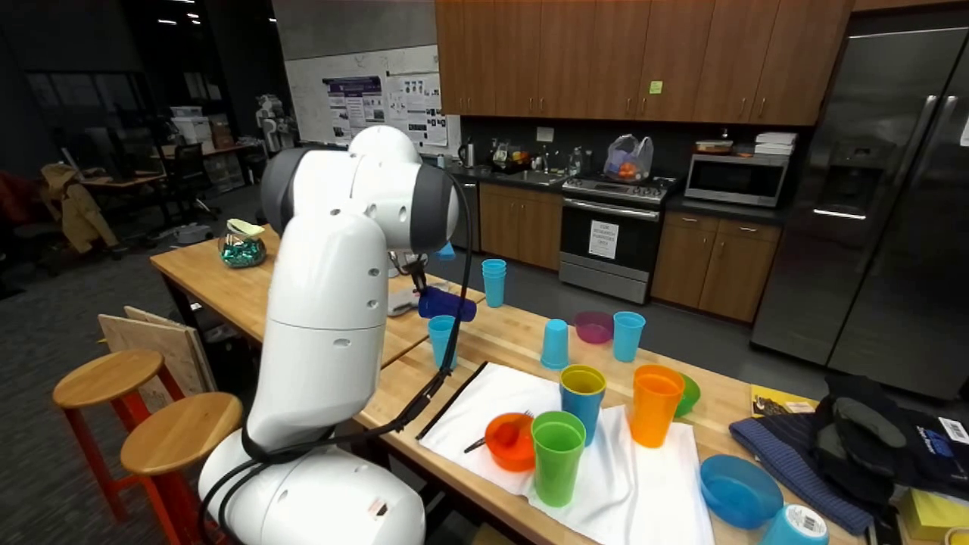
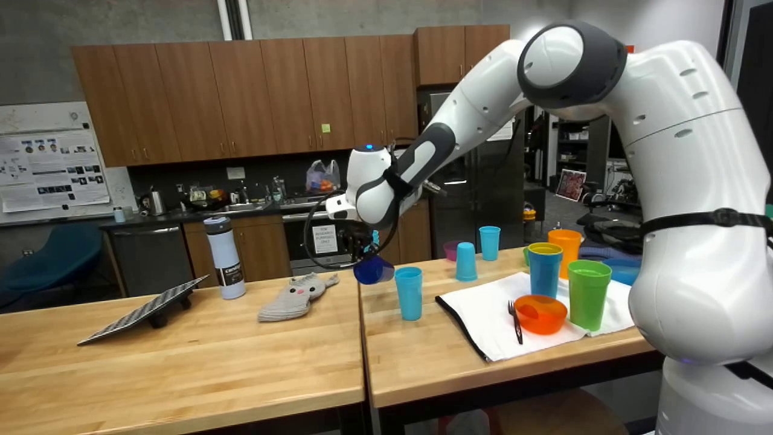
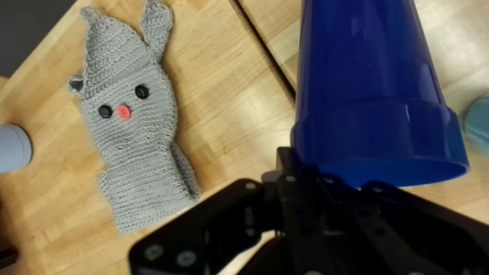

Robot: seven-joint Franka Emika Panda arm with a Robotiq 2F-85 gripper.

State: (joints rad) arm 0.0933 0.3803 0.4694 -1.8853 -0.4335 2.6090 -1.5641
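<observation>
While the claw (image 3: 298,170) is clamped on the rim of one dark blue cup (image 3: 366,76), that cup lies tipped in the grip, mouth facing back toward the claw in the wrist view; clearance beneath cannot be judged.

Light blue cups: four single, plus one light blue stack (image 1: 493,284), its number hard to count, near the edge of the tabletop (image 3: 237,126). Nearest the claw, one upright cup (image 2: 408,293); more distant, one upturned cup (image 2: 465,261) and one farther upright cup (image 2: 490,243); farthest, one barcoded cup (image 1: 795,526), partly cut off.

Cloth: one white cloth (image 2: 480,302), well apart from the claw, with three cups: green cup (image 2: 589,299), orange cup (image 1: 655,409), blue cup (image 2: 545,277) with a yellow rim inside.

Bowls: four. Orange bowl (image 2: 542,317) on the cloth, one fork (image 2: 517,329) beside it; purple bowl (image 1: 592,331), green bowl (image 1: 689,397) and blue bowl (image 1: 740,492), all well apart from the claw.

Left of the claw, wrist view: one grey crocheted animal (image 3: 133,130), with two black buttons (image 3: 141,91) and one pink button (image 3: 123,111). Past it, one pale blue bottle (image 2: 226,257); farther, one tilted panel (image 2: 145,311).

Edges and room: one seam (image 3: 267,53) runs diagonally out of sight under the held cup. An outer edge (image 3: 49,44) lies beyond the animal. A narrow strip of wood separates claw from animal.
</observation>
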